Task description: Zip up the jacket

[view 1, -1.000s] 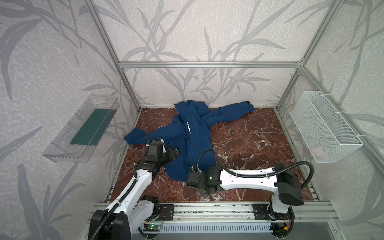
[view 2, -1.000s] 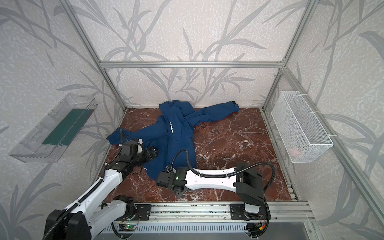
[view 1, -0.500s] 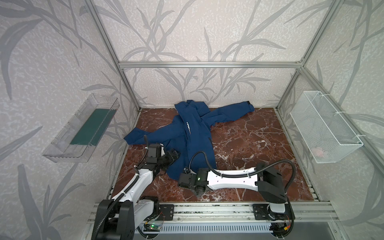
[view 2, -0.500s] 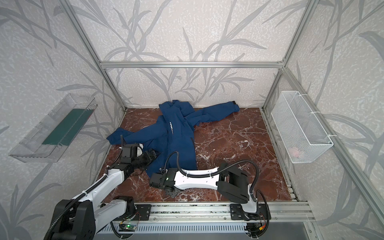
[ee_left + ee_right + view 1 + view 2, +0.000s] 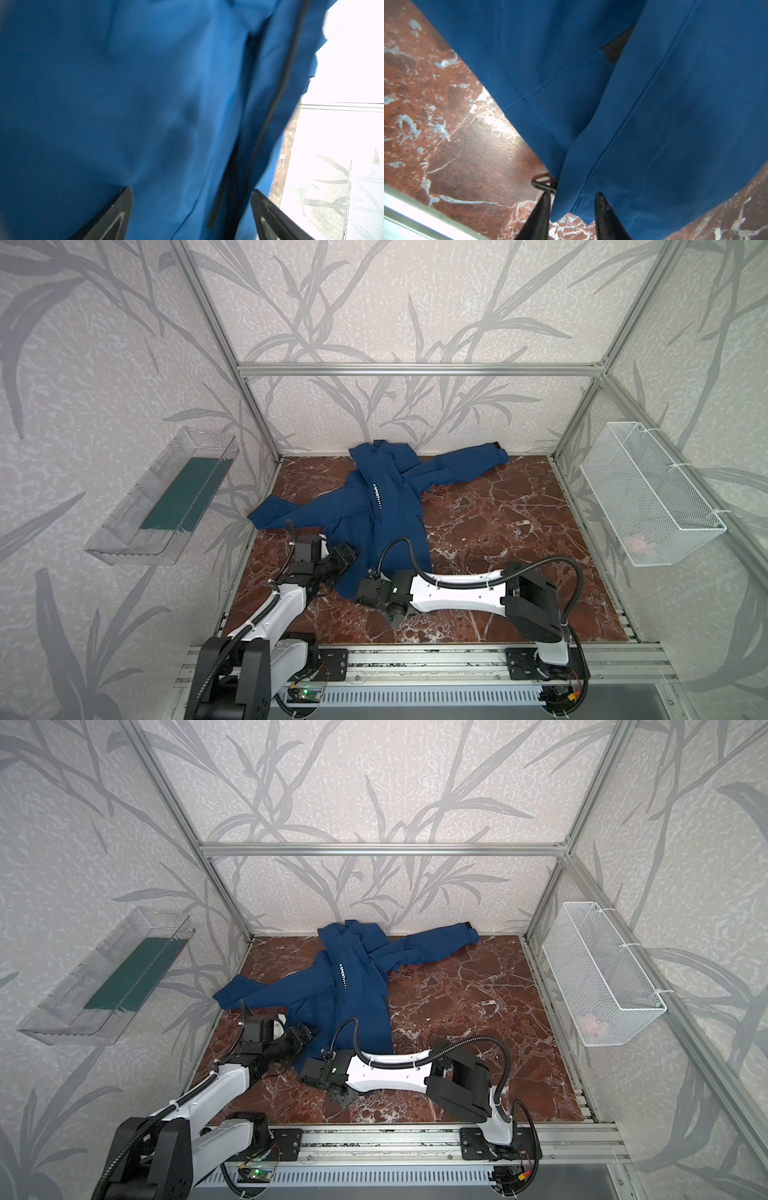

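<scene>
The jacket [image 5: 374, 510] is spread from the back edge toward the front-left of the marble tabletop [image 5: 519, 531]. Zipping is judged not begun: the zipper pull [image 5: 544, 184] is seen at the hem. The left gripper [image 5: 192, 190] is held spread wide over fabric. The right gripper [image 5: 573, 195] is set narrow astride the hem, a gap showing.

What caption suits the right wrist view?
Open right end effector straddling the hem of the navy-blue fabric jacket beside a dark metal loop.

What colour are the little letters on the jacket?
White letters on the jacket; best in a top view.
</scene>
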You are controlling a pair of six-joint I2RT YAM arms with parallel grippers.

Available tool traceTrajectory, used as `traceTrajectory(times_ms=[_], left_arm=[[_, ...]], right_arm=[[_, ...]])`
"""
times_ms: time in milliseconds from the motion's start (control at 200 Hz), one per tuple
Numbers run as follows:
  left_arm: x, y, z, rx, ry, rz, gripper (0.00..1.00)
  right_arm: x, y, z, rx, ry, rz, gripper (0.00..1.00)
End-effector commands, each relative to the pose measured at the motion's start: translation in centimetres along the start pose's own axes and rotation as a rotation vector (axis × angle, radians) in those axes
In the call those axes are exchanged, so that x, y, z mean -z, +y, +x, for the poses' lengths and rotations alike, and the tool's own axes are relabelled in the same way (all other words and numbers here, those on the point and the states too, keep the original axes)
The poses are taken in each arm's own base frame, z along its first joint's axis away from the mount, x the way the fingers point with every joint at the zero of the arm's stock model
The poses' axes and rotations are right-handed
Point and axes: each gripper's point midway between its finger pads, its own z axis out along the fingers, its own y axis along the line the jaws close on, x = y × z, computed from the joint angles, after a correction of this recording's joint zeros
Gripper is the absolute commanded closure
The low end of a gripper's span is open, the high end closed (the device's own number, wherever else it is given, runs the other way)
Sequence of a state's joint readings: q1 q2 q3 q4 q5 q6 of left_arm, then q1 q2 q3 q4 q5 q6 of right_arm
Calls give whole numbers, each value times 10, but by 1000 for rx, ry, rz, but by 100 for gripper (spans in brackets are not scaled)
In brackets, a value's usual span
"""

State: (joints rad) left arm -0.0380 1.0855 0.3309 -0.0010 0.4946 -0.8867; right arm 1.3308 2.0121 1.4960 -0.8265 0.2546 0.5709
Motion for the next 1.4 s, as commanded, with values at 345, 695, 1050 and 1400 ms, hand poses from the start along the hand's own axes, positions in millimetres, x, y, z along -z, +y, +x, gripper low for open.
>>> traceTrajectory(times_ms=[345, 695, 1050, 1400], left_arm=[[13, -21, -7, -47, -14, 32, 9], [36, -60, -7, -105, -21, 127, 9], [40, -78, 20, -121, 34, 190, 12], [35, -87, 60, -76, 186, 315, 24]], right_arm=[[-5, -5, 0, -13, 28, 46, 66], [-7, -20, 4, -40, 31, 53, 83], [3, -15, 1, -30, -8, -29, 100], [41, -6, -18, -229, -221, -512, 100]])
